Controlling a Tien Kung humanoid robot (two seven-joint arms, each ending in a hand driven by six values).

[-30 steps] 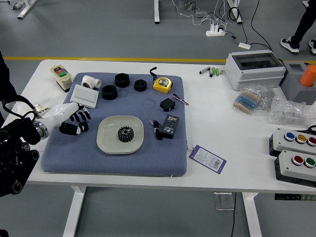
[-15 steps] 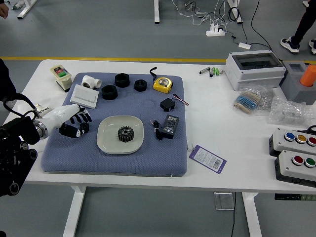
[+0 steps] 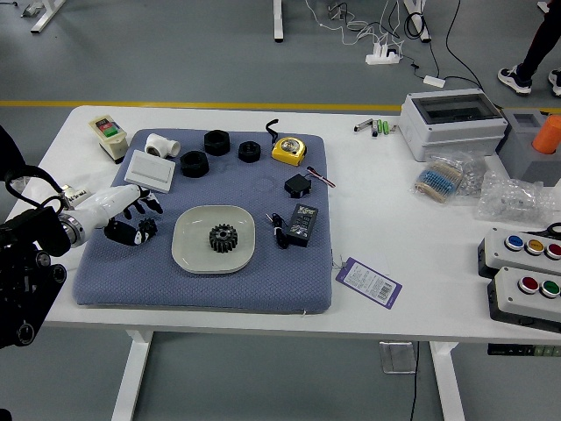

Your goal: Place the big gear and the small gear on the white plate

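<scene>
On the counter (image 3: 377,237), three black rolls (image 3: 195,163), one tape measure (image 3: 287,151), one tag (image 3: 369,282), two button boxes (image 3: 512,299) and one plate (image 3: 193,248) are seen; on the plate, one gear (image 3: 223,238) is counted.

The left arm (image 3: 31,272) is cut off by the left edge and the person's leg (image 3: 536,53) at the upper right, the fine print on the purple-edged tag (image 3: 370,282) is rendered too small to be read, and the dark form (image 3: 148,228) at the left hand (image 3: 110,204) is a small black gear.
</scene>
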